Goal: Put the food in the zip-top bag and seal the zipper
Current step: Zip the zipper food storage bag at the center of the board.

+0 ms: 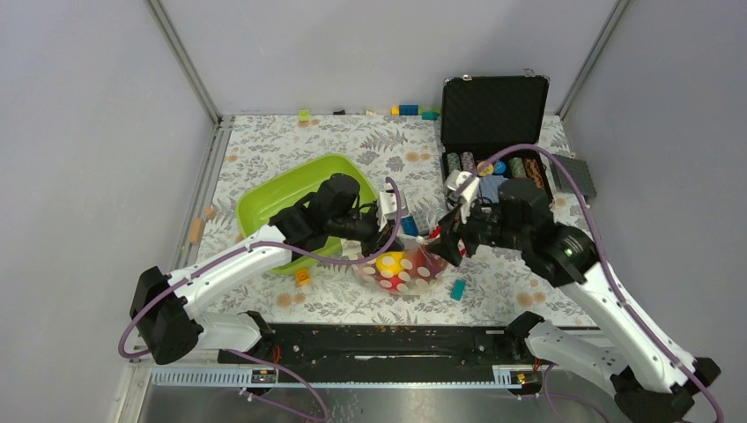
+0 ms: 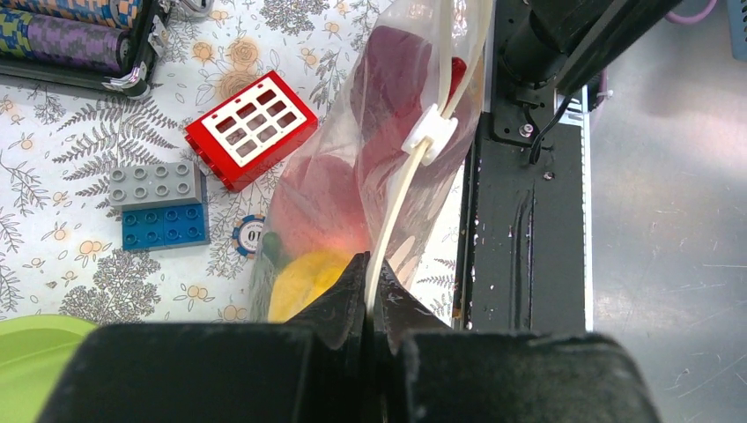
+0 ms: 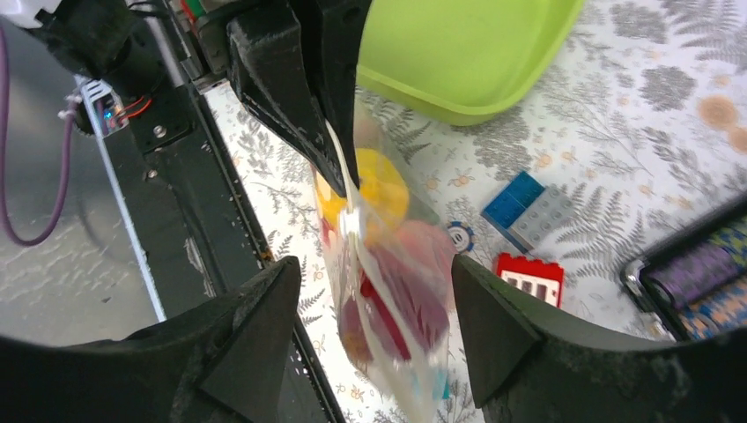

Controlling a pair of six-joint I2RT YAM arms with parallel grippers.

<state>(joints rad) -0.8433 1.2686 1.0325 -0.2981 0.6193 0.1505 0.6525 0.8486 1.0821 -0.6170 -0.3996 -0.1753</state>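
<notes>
The zip-top bag (image 1: 403, 270) hangs just above the table's near middle, with the food inside. In the left wrist view the bag (image 2: 352, 159) holds a yellow lemon (image 2: 304, 286), a pink peach (image 2: 328, 207), dark red pieces (image 2: 396, 79) and a red chili (image 2: 455, 70). My left gripper (image 2: 370, 264) is shut on the zipper (image 2: 396, 203), whose white slider (image 2: 430, 134) sits further along. It also shows in the top view (image 1: 394, 240). My right gripper (image 3: 377, 264) is open with the bag (image 3: 392, 295) between its fingers, apart from both; it is right of the bag in the top view (image 1: 447, 247).
A lime-green tub (image 1: 291, 198) stands behind my left arm. A red block (image 2: 251, 128), a grey and blue block (image 2: 159, 204) and a poker chip (image 2: 249, 236) lie by the bag. An open black chip case (image 1: 493, 132) is at the back right. A teal block (image 1: 458, 288) lies near the black front rail (image 1: 388, 339).
</notes>
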